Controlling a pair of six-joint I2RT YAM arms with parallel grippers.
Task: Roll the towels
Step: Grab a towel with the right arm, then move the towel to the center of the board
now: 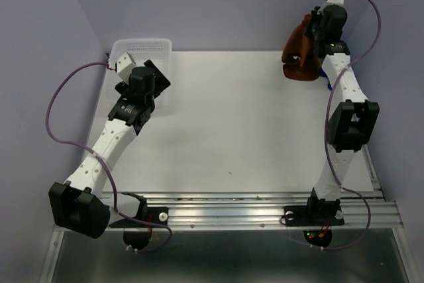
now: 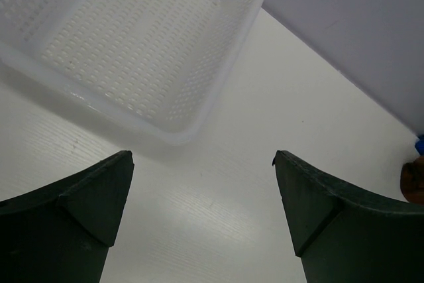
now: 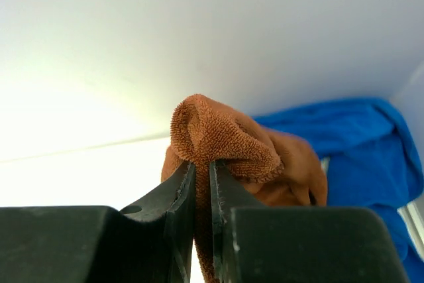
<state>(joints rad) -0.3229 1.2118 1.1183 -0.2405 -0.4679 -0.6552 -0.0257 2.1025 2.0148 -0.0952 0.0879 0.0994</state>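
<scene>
Right gripper (image 3: pixel 202 183) sat at the far right corner of the table (image 1: pixel 232 117), jaws pressed nearly together on a fold of the rust-brown towel (image 3: pixel 225 137). The pinched ridge of cloth stood up above the fingertips and the rest hung bunched below the grip. In the top view the towel draped from the gripper down toward the table surface; whether its lower edge touched could not be told. No flat long axis was readable while it was gathered like this. The blue towel (image 3: pixel 358 137) lay crumpled just behind and to the right of the brown one, at the table's right edge, mostly hidden by the arm from above. Left gripper (image 2: pixel 201 157) was spread wide and holding nothing, over bare table just beside the white basket (image 2: pixel 179 134) at the far left corner, well apart from both towels. Judgement: the right arm was plainly the nearer one, and the open middle of the table lay toward the robot and to the left of the held towel, so spreading it flat for rolling would call for a pull that way.
</scene>
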